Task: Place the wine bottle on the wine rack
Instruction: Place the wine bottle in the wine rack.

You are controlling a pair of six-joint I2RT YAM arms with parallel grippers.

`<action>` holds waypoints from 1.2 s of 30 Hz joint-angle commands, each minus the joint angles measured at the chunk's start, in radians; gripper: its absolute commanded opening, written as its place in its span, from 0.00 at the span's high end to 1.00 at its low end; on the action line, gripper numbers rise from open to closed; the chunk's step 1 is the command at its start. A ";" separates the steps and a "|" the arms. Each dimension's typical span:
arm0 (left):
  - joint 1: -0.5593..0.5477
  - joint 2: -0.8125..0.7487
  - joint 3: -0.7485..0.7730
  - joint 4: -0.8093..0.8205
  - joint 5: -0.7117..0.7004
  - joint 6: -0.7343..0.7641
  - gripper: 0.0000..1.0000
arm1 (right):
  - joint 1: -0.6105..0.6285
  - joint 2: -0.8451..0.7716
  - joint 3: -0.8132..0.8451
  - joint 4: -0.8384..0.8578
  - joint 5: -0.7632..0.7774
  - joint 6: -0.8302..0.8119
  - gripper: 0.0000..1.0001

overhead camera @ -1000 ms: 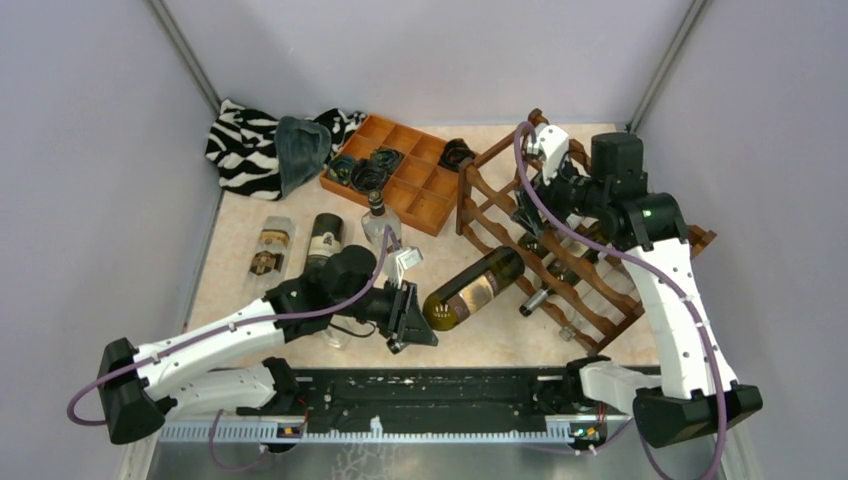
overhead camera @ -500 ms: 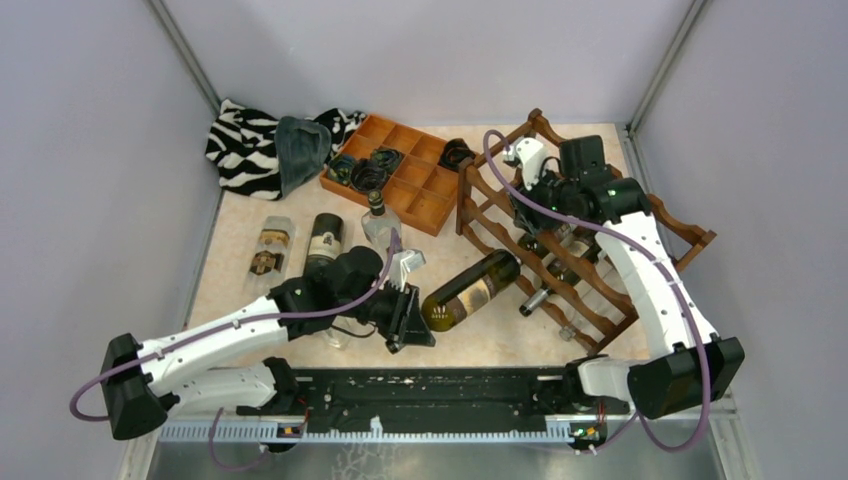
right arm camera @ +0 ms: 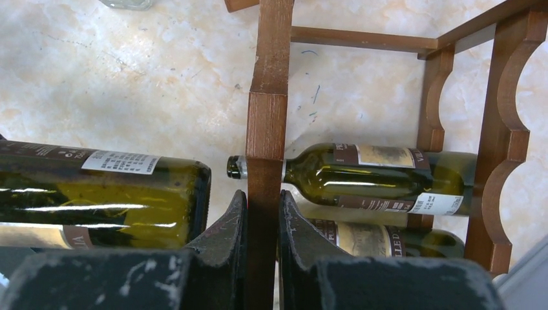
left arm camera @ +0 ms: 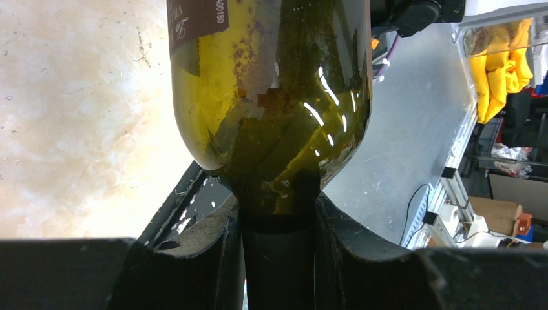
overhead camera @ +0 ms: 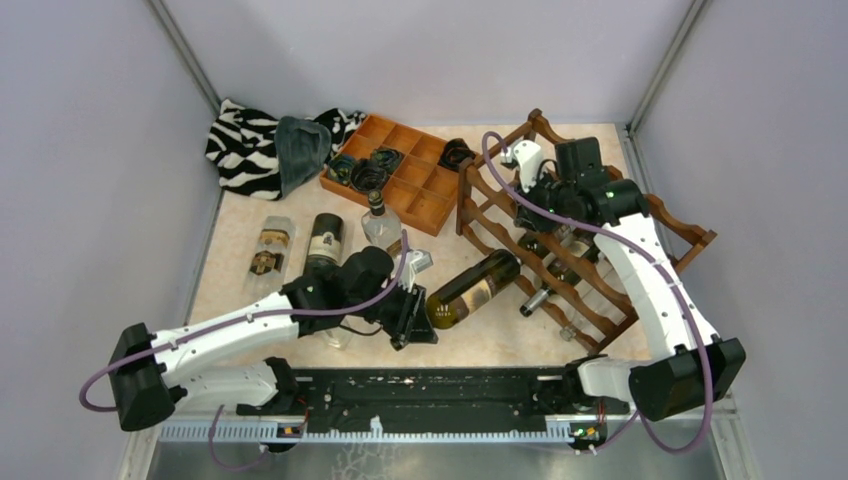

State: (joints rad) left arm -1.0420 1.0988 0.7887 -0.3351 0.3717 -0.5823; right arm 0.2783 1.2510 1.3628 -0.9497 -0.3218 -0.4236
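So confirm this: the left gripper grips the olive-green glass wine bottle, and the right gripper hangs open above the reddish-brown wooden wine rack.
Not open: the right wrist view shows the right gripper shut on an upright post of the wine rack. The left gripper does grip the wine bottle.

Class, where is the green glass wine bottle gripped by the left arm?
Top view: the green glass wine bottle lies mid-table, neck in the left end effector, base at the reddish-brown wooden wine rack.
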 commanded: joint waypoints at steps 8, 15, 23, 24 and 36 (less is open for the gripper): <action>-0.015 -0.023 0.036 0.074 -0.041 0.061 1.00 | -0.032 -0.084 0.029 -0.035 -0.019 -0.092 1.00; -0.030 0.019 0.035 0.075 -0.083 0.076 1.00 | -0.039 -0.113 0.024 -0.058 -0.031 -0.117 1.00; -0.072 0.064 0.023 0.080 -0.158 0.088 1.00 | -0.045 -0.114 0.011 -0.052 -0.053 -0.117 1.00; -0.076 0.069 0.024 0.081 -0.170 0.092 1.00 | -0.045 -0.113 0.009 -0.051 -0.053 -0.117 1.00; -0.098 0.158 0.050 0.114 -0.337 0.144 1.00 | -0.044 -0.118 -0.006 -0.043 -0.077 -0.119 1.00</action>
State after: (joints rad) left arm -1.1328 1.2510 0.7887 -0.3599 0.1188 -0.4850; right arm 0.2394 1.1919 1.3472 -1.0447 -0.3523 -0.5144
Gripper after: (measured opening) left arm 0.407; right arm 0.113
